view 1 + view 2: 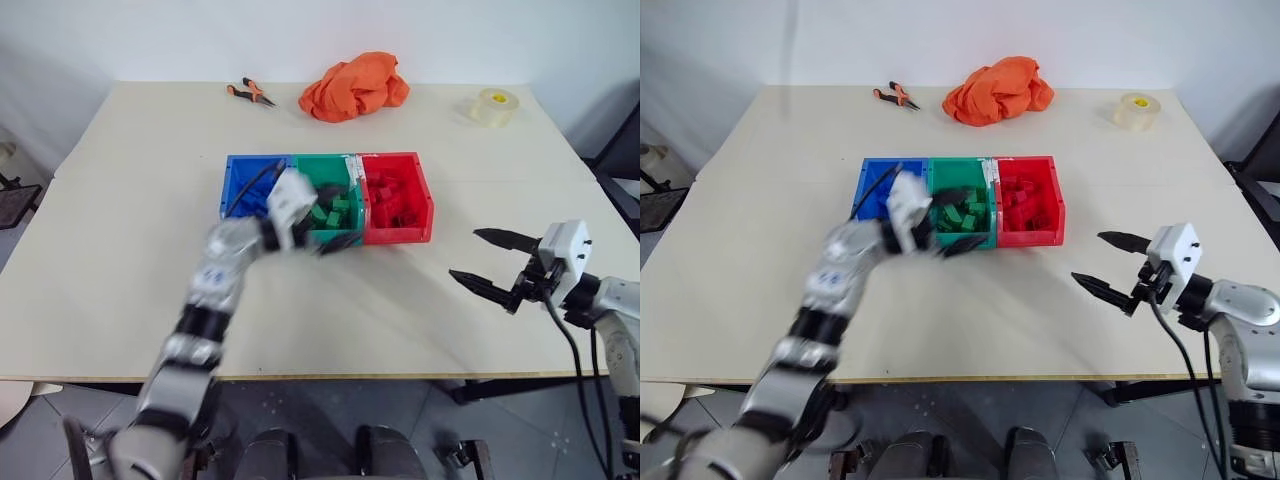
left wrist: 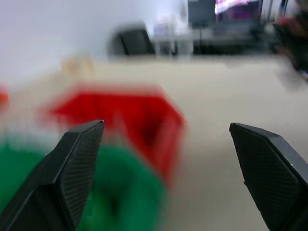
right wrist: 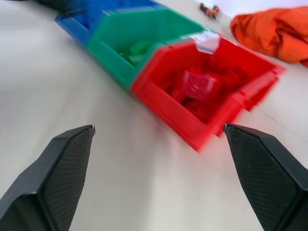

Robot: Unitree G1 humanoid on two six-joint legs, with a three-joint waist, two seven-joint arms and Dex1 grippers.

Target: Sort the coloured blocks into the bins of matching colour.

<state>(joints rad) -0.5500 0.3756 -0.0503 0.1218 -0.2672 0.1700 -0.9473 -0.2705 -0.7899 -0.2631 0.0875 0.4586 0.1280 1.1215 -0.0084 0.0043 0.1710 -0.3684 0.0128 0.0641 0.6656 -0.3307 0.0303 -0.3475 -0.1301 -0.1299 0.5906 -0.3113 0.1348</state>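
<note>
Standing in a row mid-tabletop [image 1: 120, 200], the blue bin [image 1: 243, 172], green bin [image 1: 325, 168] and red bin [image 1: 420, 200] are joined side to side, with green blocks [image 1: 335, 210] and red blocks [image 3: 197, 85] lying inside their matching bins. The left tool [image 1: 955, 220] hangs over the green bin's front edge, fingers spread wide and empty. The right tool [image 1: 490, 262] waits open beside the red bin, nothing between them. Along the far edge lie pliers [image 1: 250, 93], an orange cloth [image 1: 355, 86] and a tape roll [image 1: 493, 106].
</note>
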